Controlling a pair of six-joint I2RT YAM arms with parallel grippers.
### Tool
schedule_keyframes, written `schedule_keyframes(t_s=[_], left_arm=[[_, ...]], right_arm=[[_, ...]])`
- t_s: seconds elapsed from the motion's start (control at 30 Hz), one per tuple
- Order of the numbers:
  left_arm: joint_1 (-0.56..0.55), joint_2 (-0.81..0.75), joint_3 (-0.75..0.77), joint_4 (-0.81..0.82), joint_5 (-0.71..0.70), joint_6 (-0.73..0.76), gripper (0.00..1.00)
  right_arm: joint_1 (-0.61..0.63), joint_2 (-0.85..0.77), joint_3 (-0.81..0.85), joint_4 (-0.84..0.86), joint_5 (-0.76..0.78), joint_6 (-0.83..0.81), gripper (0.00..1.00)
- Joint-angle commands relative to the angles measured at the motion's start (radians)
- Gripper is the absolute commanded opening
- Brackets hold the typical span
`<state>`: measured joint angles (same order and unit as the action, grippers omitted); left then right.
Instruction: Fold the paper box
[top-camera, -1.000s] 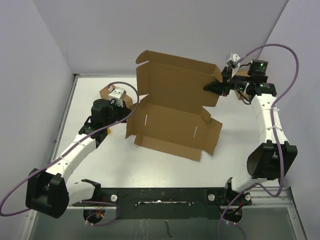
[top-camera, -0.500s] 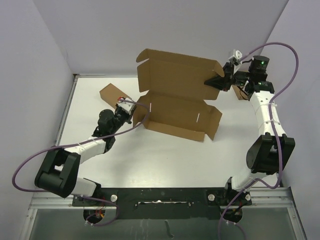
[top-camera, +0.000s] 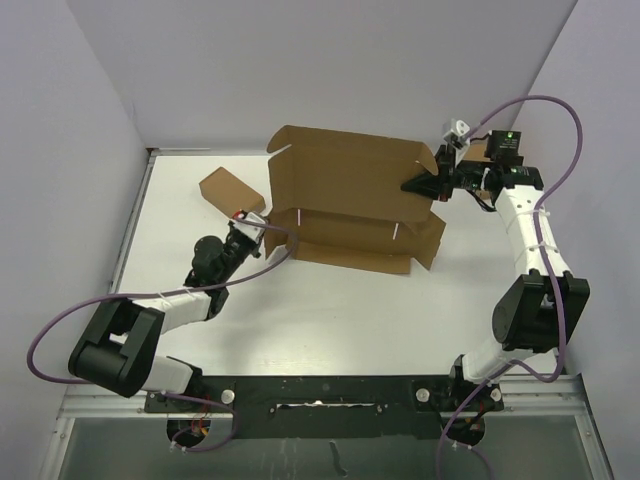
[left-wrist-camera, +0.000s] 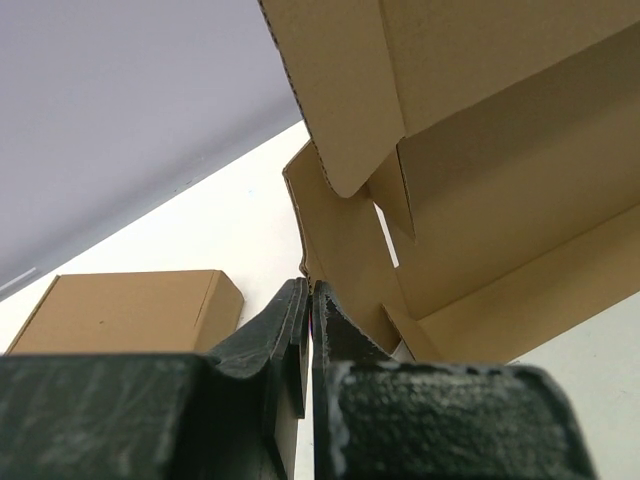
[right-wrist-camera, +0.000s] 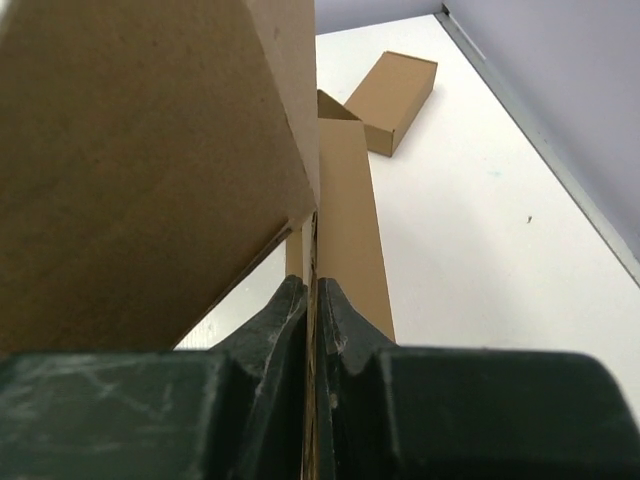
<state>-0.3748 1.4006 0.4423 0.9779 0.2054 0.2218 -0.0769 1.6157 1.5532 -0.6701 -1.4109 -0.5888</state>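
Observation:
The paper box (top-camera: 345, 180) is a large brown die-cut mailer in the middle of the table. Its lid panel is held up over the low base (top-camera: 365, 243). My right gripper (top-camera: 415, 186) is shut on the right edge of the lid. The cardboard edge runs between its fingers in the right wrist view (right-wrist-camera: 313, 282). My left gripper (top-camera: 268, 230) is shut at the box's lower left corner. In the left wrist view (left-wrist-camera: 310, 285) its tips pinch the edge of the left side flap (left-wrist-camera: 340, 250).
A small ready-made brown box (top-camera: 230, 188) lies left of the paper box, close to my left gripper; it also shows in the left wrist view (left-wrist-camera: 130, 310) and the right wrist view (right-wrist-camera: 392, 98). Another small box (top-camera: 482, 150) sits behind my right wrist. Grey walls stand close behind.
My left gripper has turned at the box's left corner. The base and front panel have been drawn in under the lid, which now stands steeper. My right gripper has come down slightly with the lid.

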Motion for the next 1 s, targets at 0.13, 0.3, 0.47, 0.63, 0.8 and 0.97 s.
schedule_keyframes(t_s=[0.13,0.3,0.47,0.63,0.8,0.97], left_arm=[[-0.043,-0.027,-0.051,-0.017,0.015,0.004,0.0],[-0.05,-0.022,-0.035,-0.052,0.019,0.005,0.0],[-0.053,-0.013,-0.025,-0.073,0.029,-0.013,0.0],[-0.064,-0.003,-0.001,-0.104,0.041,-0.06,0.0],[-0.093,0.01,0.03,-0.117,0.044,-0.097,0.0],[-0.114,0.034,0.049,-0.117,0.033,-0.109,0.0]], right_arm=[[0.007,-0.045,-0.043,0.159,0.094,0.278,0.0],[0.006,-0.021,-0.036,0.181,0.083,0.368,0.0],[0.007,-0.014,-0.04,0.187,0.081,0.405,0.0],[0.006,-0.017,-0.062,0.224,0.084,0.447,0.0],[0.009,-0.019,-0.074,0.246,0.084,0.468,0.0],[0.009,-0.021,-0.079,0.247,0.088,0.466,0.0]])
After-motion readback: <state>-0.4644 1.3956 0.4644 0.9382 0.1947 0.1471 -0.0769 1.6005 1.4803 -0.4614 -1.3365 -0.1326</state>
